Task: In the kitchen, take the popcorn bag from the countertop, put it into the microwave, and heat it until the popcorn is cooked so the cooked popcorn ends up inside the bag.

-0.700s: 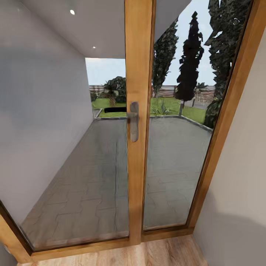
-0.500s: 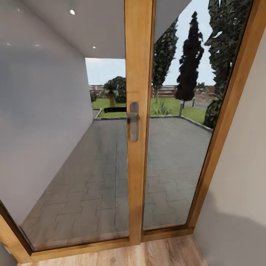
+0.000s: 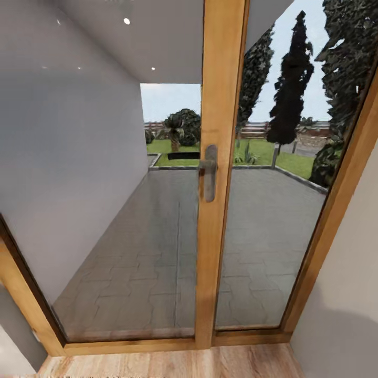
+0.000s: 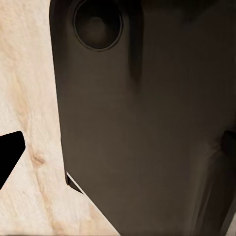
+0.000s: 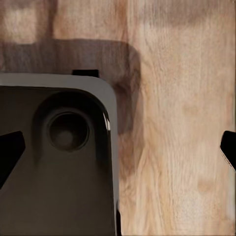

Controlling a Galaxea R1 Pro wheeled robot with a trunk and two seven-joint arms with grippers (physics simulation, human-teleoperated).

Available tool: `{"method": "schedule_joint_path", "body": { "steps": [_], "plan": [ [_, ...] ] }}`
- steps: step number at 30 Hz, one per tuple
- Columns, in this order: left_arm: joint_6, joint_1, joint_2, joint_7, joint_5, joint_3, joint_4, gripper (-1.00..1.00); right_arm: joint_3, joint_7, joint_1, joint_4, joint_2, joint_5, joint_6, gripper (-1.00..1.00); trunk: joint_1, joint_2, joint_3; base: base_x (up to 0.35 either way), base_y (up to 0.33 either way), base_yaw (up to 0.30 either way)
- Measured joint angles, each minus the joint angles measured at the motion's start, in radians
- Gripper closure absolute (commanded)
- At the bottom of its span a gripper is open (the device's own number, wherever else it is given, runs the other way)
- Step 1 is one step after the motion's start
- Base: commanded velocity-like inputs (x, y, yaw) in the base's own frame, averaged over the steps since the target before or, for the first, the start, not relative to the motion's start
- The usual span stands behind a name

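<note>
Head view: glazed wooden door close ahead

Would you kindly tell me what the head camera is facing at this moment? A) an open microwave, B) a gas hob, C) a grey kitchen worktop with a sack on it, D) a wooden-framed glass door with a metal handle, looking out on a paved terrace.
D: the head view shows a wooden-framed glass door with a metal handle, and beyond the glass a paved terrace and trees.
</note>
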Motion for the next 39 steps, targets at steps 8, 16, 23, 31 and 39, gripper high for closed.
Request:
{"method": "schedule_joint_path", "body": {
  "steps": [8,16,23,31,39],
  "plan": [
    [0.000,0.000,-0.007,0.000,0.000,0.000,-0.003,-1.00,0.000,-0.004,0.000,0.001,0.000,0.000,0.000,-1.00,0.000,0.000,0.000,0.000,0.000,0.288],
    [0.000,0.000,-0.007,0.000,0.000,0.000,-0.003,-1.00,0.001,-0.004,0.000,0.001,0.000,0.000,0.001,-1.00,0.000,0.000,-0.001,0.000,0.000,0.287],
    [0.000,0.000,-0.007,0.000,0.000,0.000,-0.003,-1.00,0.001,-0.003,0.000,0.001,0.000,0.001,0.001,-1.00,0.000,0.000,-0.004,0.000,0.000,0.287],
    [0.000,0.000,-0.007,0.000,0.000,0.000,-0.003,-1.00,0.001,-0.003,0.000,0.001,0.000,0.001,0.002,-1.00,0.000,0.000,-0.008,0.000,0.000,0.287],
    [0.000,0.000,-0.007,0.000,0.000,0.000,-0.003,-1.00,0.005,-0.002,0.000,0.009,0.000,0.002,0.000,-1.00,0.000,0.000,-0.008,0.000,0.000,0.287]
  ]
}}
